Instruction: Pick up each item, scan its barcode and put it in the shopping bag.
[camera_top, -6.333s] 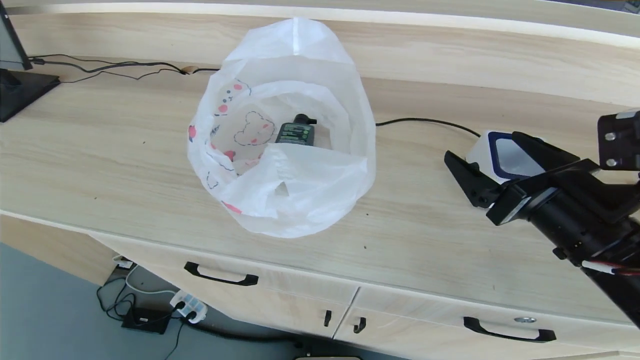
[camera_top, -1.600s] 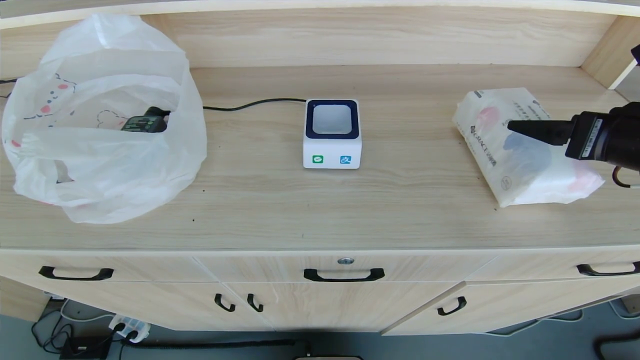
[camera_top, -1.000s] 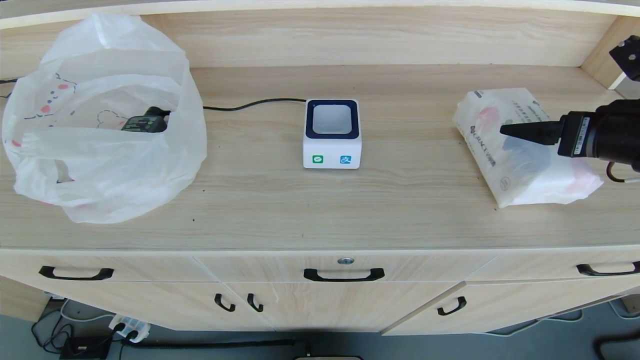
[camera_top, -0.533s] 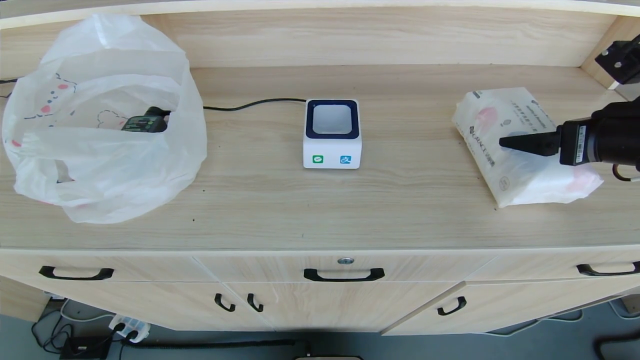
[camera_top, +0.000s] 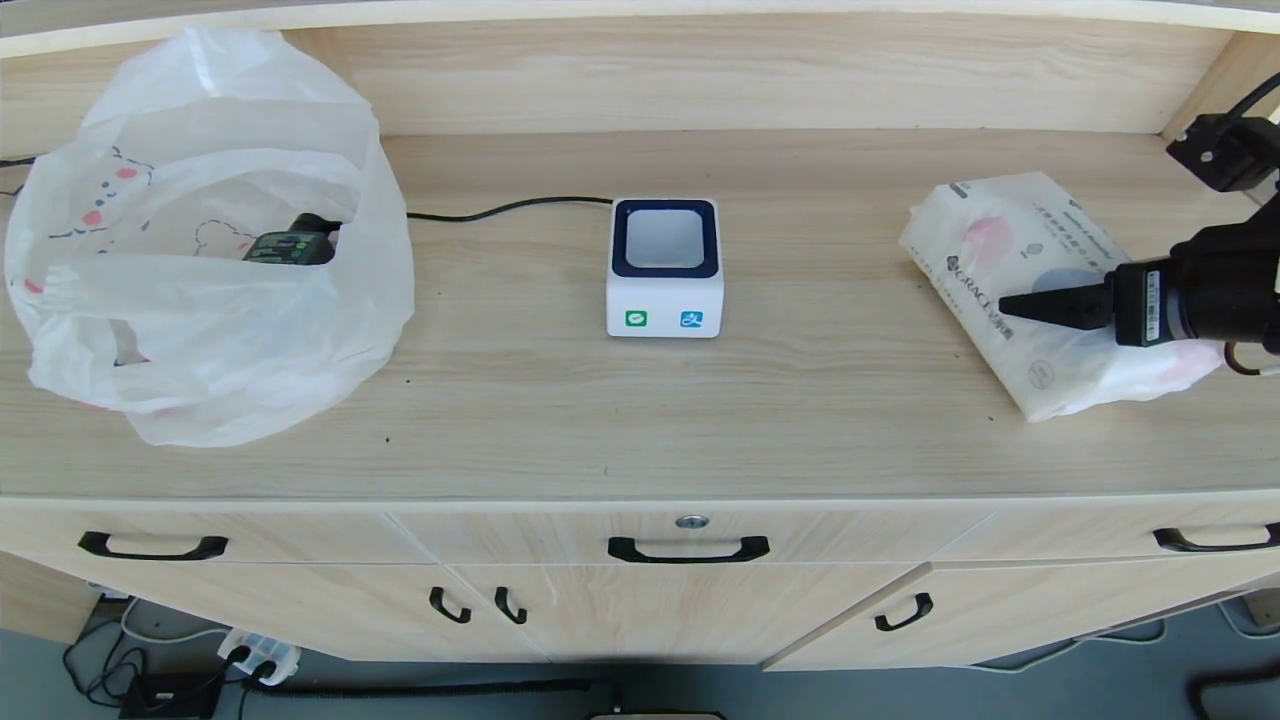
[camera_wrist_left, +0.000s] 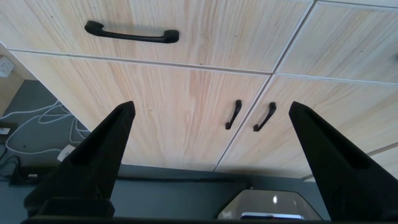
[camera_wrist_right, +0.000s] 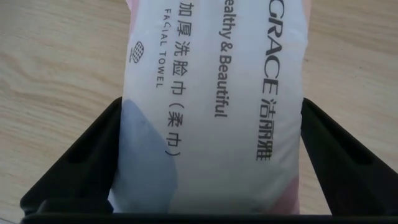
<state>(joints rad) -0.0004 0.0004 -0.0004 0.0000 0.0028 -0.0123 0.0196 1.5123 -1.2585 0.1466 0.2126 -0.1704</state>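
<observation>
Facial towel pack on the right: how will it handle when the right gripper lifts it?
Likely soft: the facial towel pack looks rounded and pillowy, so it may squash in the right gripper straddling it. Probably light for its bulk. The smooth plastic wrap could slip, and the unheld ends may sag.

A shopping bag (camera_top: 210, 330) sits left on the counter (camera_top: 820, 420), a bottle (camera_top: 285, 247) inside it. A barcode scanner (camera_top: 665, 300) stands mid-counter; a facial towel pack (camera_top: 1000, 235) lies right.

Wood counter (camera_top: 800, 430) w/ black-handled drawers (camera_top: 560, 540) below; power strip (camera_top: 258, 650) on floor.
</observation>
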